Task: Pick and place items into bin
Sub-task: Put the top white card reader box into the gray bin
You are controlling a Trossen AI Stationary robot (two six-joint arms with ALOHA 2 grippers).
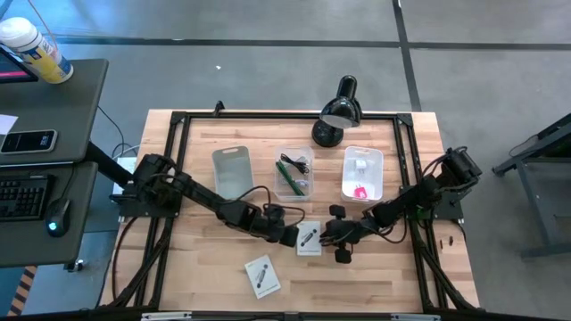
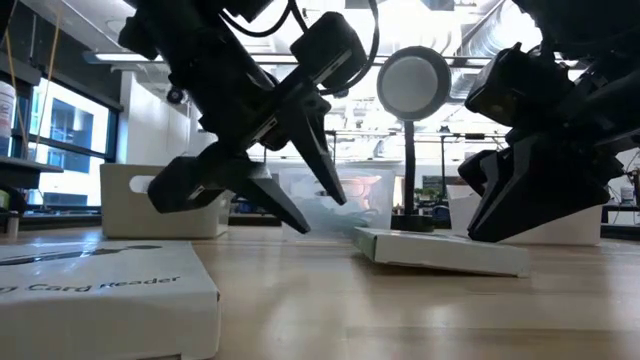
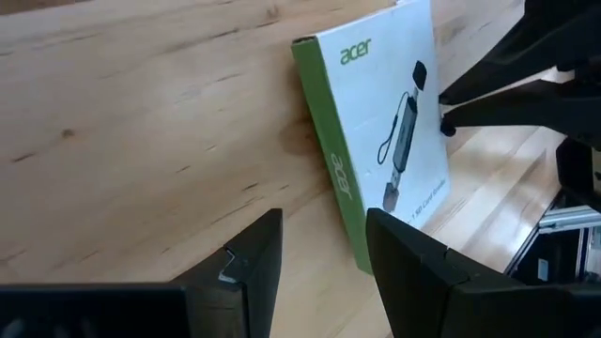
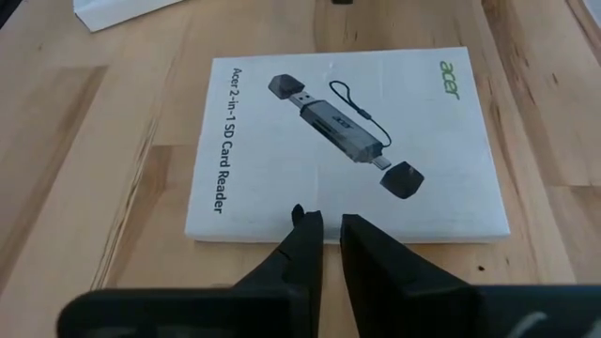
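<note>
A white card-reader box (image 1: 309,238) lies tilted on the wooden table between my two grippers. My left gripper (image 3: 324,253) hangs open just left of it, above the wood, with nothing between its fingers; the box's green edge (image 3: 329,160) lies just ahead. My right gripper (image 4: 324,221) comes from the right, its fingers almost together, tips at the box's nearest edge. A second white box (image 1: 262,275) lies flat nearer the front edge. The green pen and black cable lie in the middle bin (image 1: 294,174). The pink piece and white block lie in the right bin (image 1: 363,174). My right gripper meets the box's top face at the edge nearest it (image 4: 310,230) with its nearly closed fingertips. They slant down from the table's right side. Nothing is between the fingers. The box's left edge is raised off the table (image 2: 440,250).
Three bins stand in a row at the back: a grey one (image 1: 234,169), the middle one, and the white one. A black desk lamp (image 1: 337,111) stands behind them. A black frame (image 1: 178,120) rims the table. Bare wood lies at the front right.
</note>
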